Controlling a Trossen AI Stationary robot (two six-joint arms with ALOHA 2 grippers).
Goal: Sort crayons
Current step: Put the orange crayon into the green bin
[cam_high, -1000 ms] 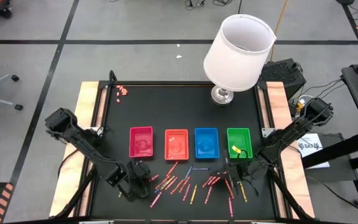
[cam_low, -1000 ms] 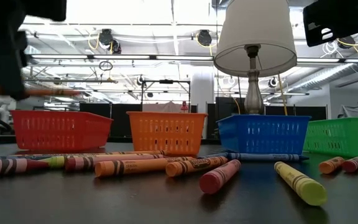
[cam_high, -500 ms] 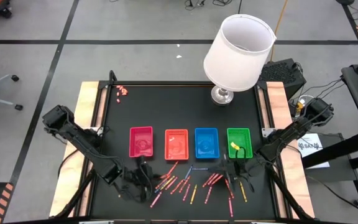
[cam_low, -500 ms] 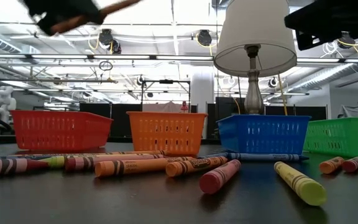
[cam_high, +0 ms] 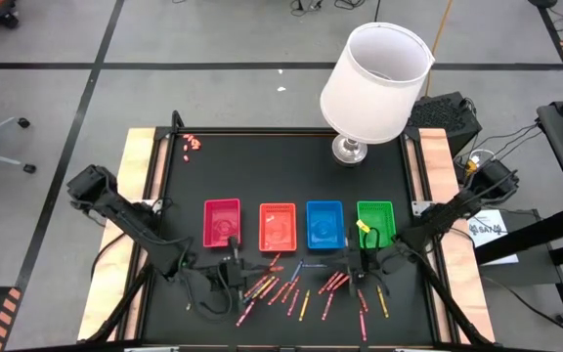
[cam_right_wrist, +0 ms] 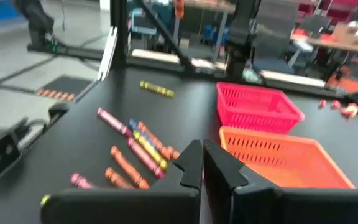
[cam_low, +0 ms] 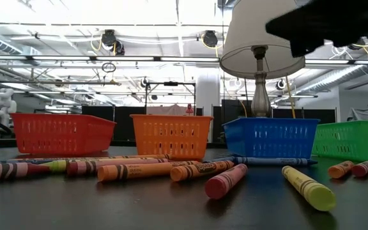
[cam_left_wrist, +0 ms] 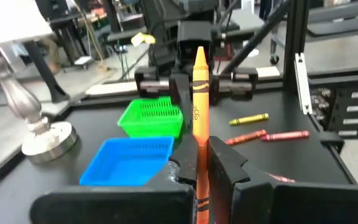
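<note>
4 plastic mesh baskets in a row: red basket, orange basket, blue basket, green basket. All rectangular with slotted walls. 1 lamp with a white shade and metal base stands at the table's far edge.

Crayons lie scattered on the black table in front of the baskets: roughly twenty paper-wrapped sticks, mostly red/orange/pink, a few yellow, at mixed angles; exact count can't be read.

Left gripper sits in front of the red basket, jaws clamped on 1 orange crayon; its long axis runs straight out along the fingers, tip pointing away from the wrist.

Right gripper is just in front of the green basket, jaws closed, nothing between them.
</note>
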